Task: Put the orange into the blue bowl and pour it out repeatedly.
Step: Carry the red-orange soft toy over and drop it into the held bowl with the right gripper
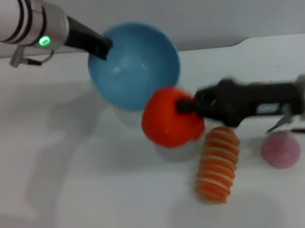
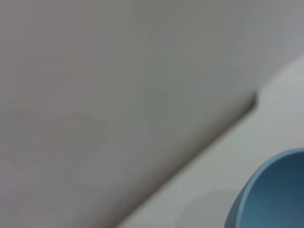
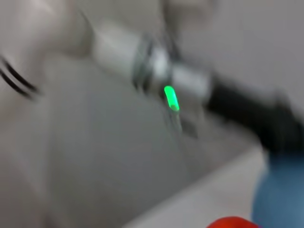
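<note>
1. Left gripper (image 1: 104, 48) holds the blue bowl (image 1: 134, 63) by its rim, tilted, raised off the desk (image 1: 69, 194).
2. The orange (image 1: 170, 118) sits clamped at the right gripper (image 1: 186, 107) fingers, below the bowl's lower rim.
3. Striped loaf (image 1: 218, 164) and pink ball (image 1: 280, 150) lie on the desk.

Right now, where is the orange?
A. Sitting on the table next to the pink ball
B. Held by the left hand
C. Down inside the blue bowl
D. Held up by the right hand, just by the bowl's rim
D: the right hand grips the orange in the air in front of the bowl, which the left hand holds tilted.
</note>
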`<move>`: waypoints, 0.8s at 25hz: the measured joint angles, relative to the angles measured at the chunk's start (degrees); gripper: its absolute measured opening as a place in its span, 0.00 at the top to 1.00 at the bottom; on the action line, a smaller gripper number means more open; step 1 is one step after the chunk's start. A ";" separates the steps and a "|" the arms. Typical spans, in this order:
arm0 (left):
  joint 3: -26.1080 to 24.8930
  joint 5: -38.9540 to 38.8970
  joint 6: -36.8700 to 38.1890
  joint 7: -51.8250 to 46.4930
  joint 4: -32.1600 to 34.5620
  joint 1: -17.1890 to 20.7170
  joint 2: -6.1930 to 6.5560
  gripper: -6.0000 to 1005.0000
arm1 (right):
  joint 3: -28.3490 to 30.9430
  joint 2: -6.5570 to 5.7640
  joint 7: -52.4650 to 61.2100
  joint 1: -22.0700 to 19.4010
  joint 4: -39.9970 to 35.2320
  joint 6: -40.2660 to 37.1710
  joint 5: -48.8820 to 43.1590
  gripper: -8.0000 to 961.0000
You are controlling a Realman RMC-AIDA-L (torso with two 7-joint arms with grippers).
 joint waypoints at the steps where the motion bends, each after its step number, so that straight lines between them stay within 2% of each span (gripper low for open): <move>1: 0.23 0.07 4.41 0.02 0.03 -1.22 -0.12 0.99 | 0.85 0.05 0.62 -1.06 -2.47 -1.72 1.58 0.97; 2: 0.76 0.09 5.88 0.01 0.28 -1.54 -0.21 0.99 | 2.72 0.13 1.21 -2.25 -4.95 -4.29 4.16 0.97; 6: 2.96 -0.41 8.24 -0.28 1.10 -1.85 -0.38 0.99 | 4.27 -0.03 1.25 -2.29 -4.93 -5.03 5.27 0.97; 11: 5.66 -0.90 9.04 -0.48 1.92 -1.47 -0.47 0.99 | 3.63 -0.07 0.83 -1.16 -1.65 -1.40 5.05 0.96; 20: 5.74 -1.73 8.76 -0.41 2.15 -1.21 -0.48 0.99 | 1.71 0.12 -0.28 0.79 2.59 4.30 2.27 0.91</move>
